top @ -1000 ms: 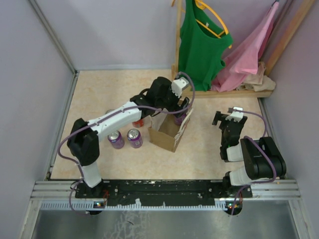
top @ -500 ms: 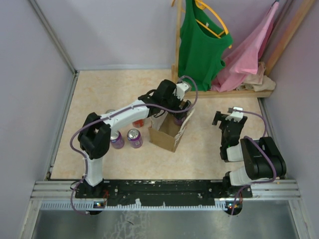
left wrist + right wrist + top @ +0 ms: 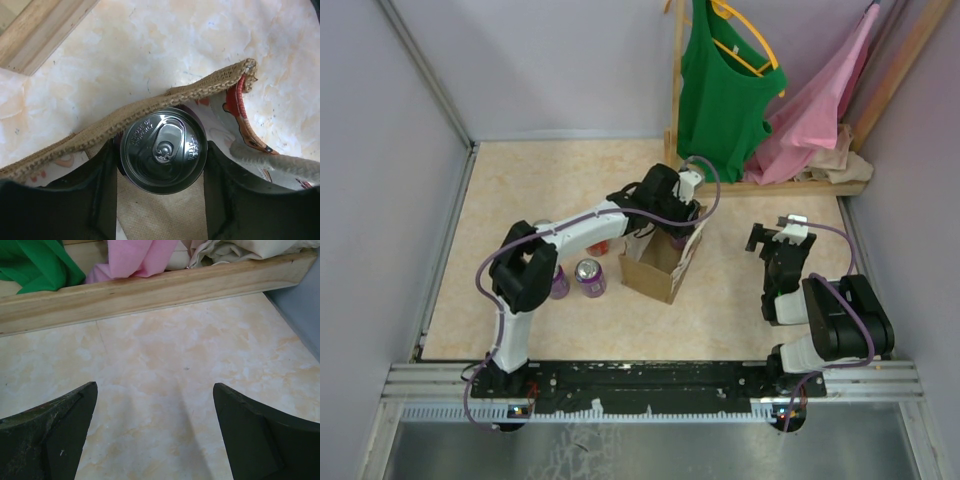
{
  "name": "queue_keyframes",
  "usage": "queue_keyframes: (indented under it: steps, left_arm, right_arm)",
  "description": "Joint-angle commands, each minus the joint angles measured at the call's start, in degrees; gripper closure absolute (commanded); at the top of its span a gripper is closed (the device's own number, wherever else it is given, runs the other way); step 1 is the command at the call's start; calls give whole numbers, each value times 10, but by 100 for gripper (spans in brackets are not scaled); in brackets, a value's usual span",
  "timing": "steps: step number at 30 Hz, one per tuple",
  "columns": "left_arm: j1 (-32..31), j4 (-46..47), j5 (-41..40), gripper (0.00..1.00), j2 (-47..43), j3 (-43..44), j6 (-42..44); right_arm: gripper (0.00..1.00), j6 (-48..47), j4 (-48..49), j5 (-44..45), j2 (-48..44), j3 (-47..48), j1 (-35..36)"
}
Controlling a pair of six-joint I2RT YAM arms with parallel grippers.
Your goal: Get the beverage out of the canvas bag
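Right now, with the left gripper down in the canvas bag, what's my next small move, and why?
I'd lift the left gripper straight up a little. Its fingers look pressed against both sides of the can, which stands upright inside the canvas bag, close against its woven rim, so a vertical pull seems least likely to snag.

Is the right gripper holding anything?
No, the right gripper stands open, with only bare table between its fingers.

The bag (image 3: 655, 272) is woven tan, its lining (image 3: 220, 131) printed with red shapes on white. The can (image 3: 162, 149) is topped in silver. The table (image 3: 520, 190) is marbled cream.
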Motion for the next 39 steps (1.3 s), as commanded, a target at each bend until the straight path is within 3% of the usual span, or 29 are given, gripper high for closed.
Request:
queue_keyframes:
  steps: [1, 6, 15, 24, 39]
  left_arm:
    - [3, 17, 15, 63, 35, 30, -15]
    - [8, 62, 27, 83, 53, 47, -40]
    - [16, 72, 45, 100, 89, 146, -56]
    - [16, 74, 50, 100, 6, 146, -48]
    - [-3, 56, 83, 100, -212, 80, -26]
  right_arm:
    - [1, 1, 19, 1, -2, 10, -1]
    - [1, 2, 19, 1, -2, 9, -2]
    - [1, 2, 19, 1, -2, 10, -1]
    - [1, 1, 20, 1, -2, 9, -1]
    - [1, 1, 19, 1, -2, 10, -1]
